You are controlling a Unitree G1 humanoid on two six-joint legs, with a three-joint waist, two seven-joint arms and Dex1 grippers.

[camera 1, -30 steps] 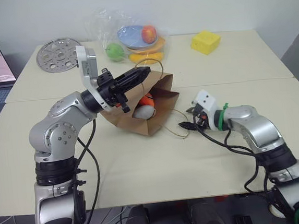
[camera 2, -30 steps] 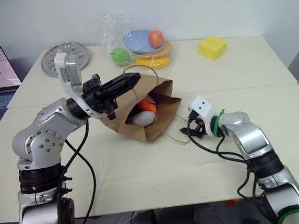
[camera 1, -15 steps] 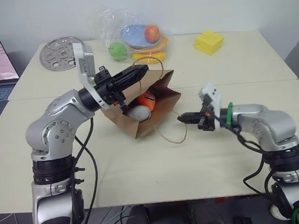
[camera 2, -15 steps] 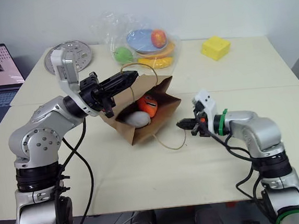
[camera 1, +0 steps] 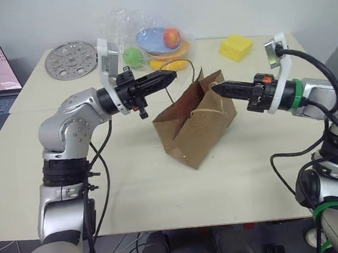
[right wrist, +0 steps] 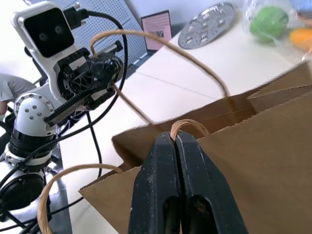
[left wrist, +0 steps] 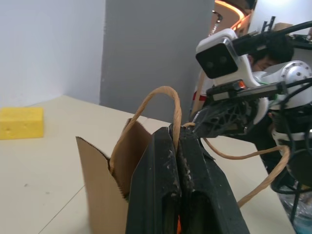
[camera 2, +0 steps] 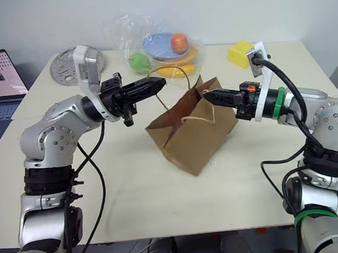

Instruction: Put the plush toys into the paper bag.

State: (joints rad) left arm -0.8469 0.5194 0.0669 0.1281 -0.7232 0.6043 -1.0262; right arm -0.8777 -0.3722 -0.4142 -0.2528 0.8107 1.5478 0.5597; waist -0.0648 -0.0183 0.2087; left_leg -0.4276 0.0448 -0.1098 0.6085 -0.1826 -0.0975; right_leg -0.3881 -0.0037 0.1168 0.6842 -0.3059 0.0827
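So the brown paper bag (camera 1: 195, 124) is standing upright mid-table, strung between both arms. Left gripper (camera 1: 170, 76) is pinched tight on one cord handle (left wrist: 151, 105), right gripper (camera 1: 216, 88) is clamped on the other handle (right wrist: 187, 127). The plush toys can't be made out from these angles.

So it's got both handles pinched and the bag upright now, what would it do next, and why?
Probably let go of both handles. Left gripper and right gripper are each shut on a cord handle, and the paper bag stands upright on the table, mouth up.
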